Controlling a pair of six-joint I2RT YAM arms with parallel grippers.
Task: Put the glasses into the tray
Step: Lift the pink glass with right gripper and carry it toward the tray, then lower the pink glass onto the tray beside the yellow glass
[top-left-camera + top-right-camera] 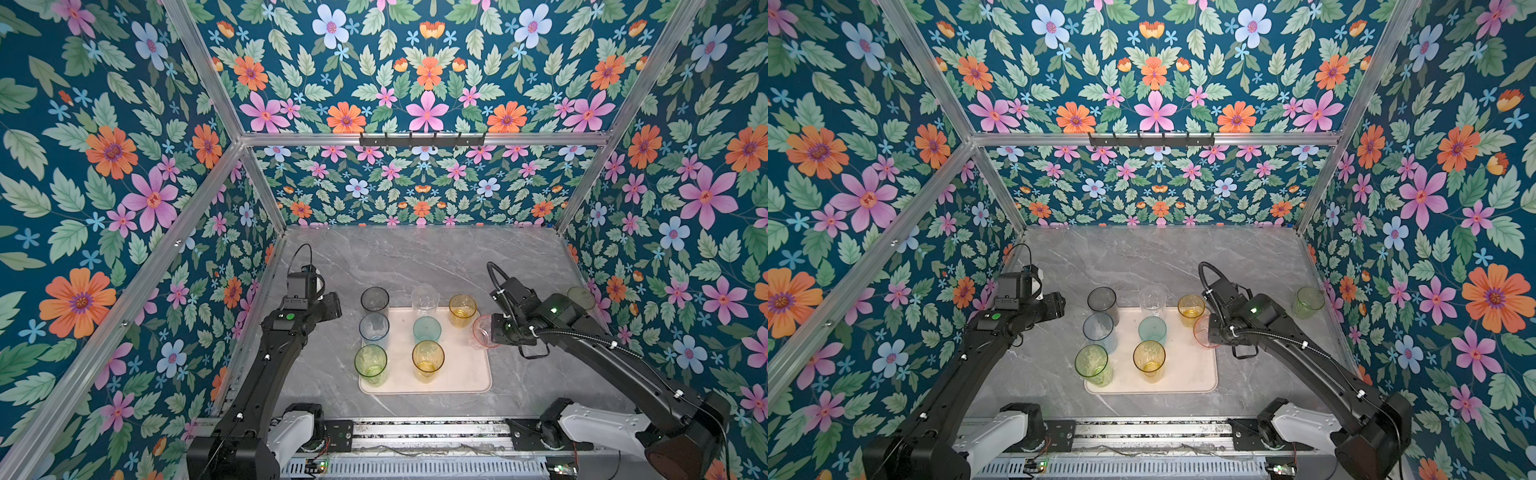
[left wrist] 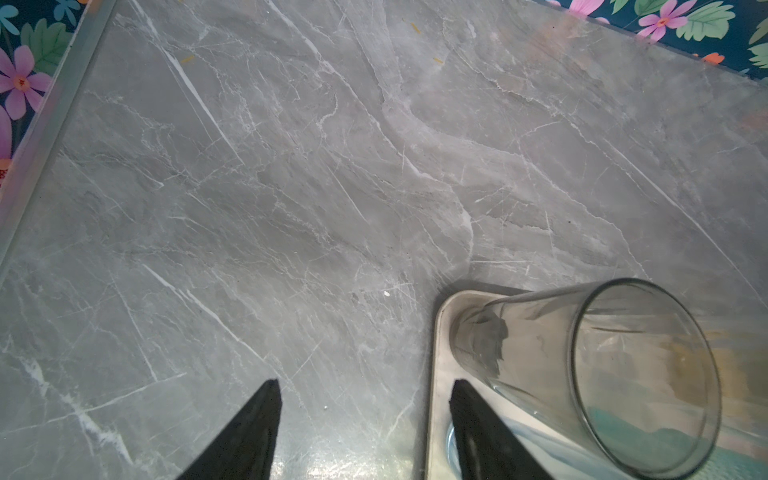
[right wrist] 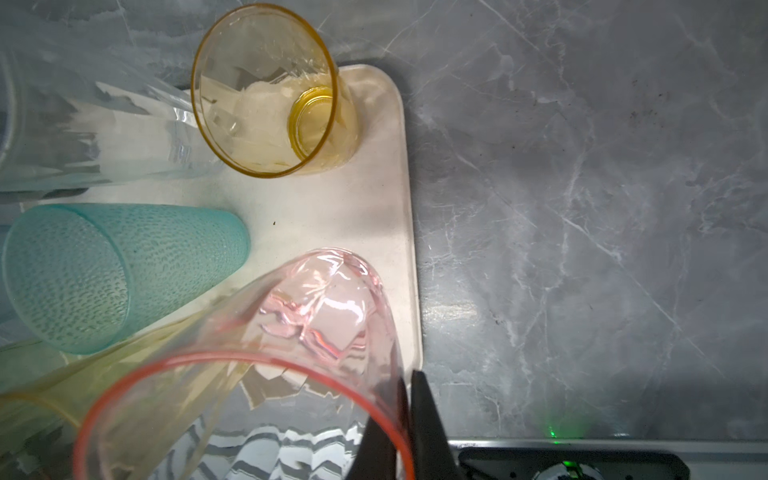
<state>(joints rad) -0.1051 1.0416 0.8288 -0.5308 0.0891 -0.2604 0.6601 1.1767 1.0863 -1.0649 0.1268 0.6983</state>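
The tray (image 1: 457, 376) lay lower centre in both top views. Seven glasses stood upright in it: a grey glass (image 1: 374, 299), a clear glass (image 1: 425, 298) and an amber glass (image 1: 462, 309) along its upper edge, a blue glass (image 1: 374, 328) and a teal glass (image 1: 427, 329) mid-tray, and a green glass (image 1: 370, 362) and a second amber glass (image 1: 428, 358) lowest. The right gripper (image 3: 409, 376) pinched the rim of the pink glass (image 1: 481, 331), which was tilted over the tray's right edge (I could not tell whether its base touched). Another green glass (image 1: 1308, 302) stood on the table (image 1: 415, 257) by the right wall, well apart from the tray, with the right arm between them. The left gripper (image 2: 363, 382) hung just left of the grey glass, its jaws apart and empty.
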